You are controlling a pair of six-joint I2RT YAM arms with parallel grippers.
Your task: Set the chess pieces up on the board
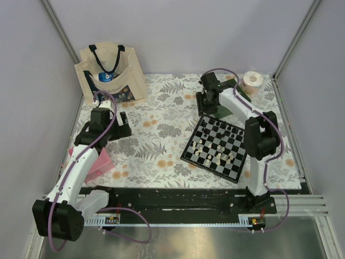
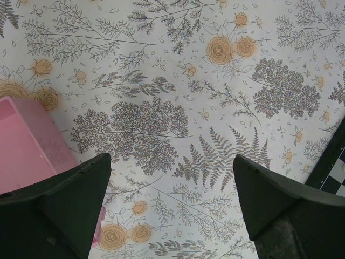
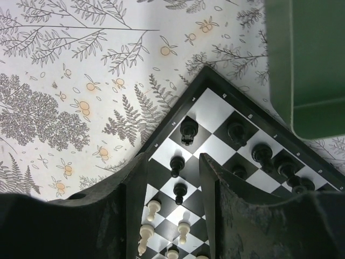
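The board (image 1: 229,167) lies turned at an angle right of the table's middle. Cream pieces (image 1: 215,157) stand on its near half and black pieces (image 1: 227,128) along its far side. My right gripper (image 1: 207,110) hovers over the board's far left corner. In the right wrist view it (image 3: 172,157) is open, and two black pawns (image 3: 177,165) stand free on the board (image 3: 215,108) between the fingers, touching neither. Cream pieces (image 3: 154,208) stand lower down. My left gripper (image 1: 123,125) is open above bare cloth, far from the board; it (image 2: 172,172) holds nothing.
A green tray (image 3: 307,65) sits just beyond the board, partly under the right arm. A paper roll (image 1: 252,82) stands at the back right and a tote bag (image 1: 110,73) at the back left. A pink object (image 2: 27,145) lies by the left gripper.
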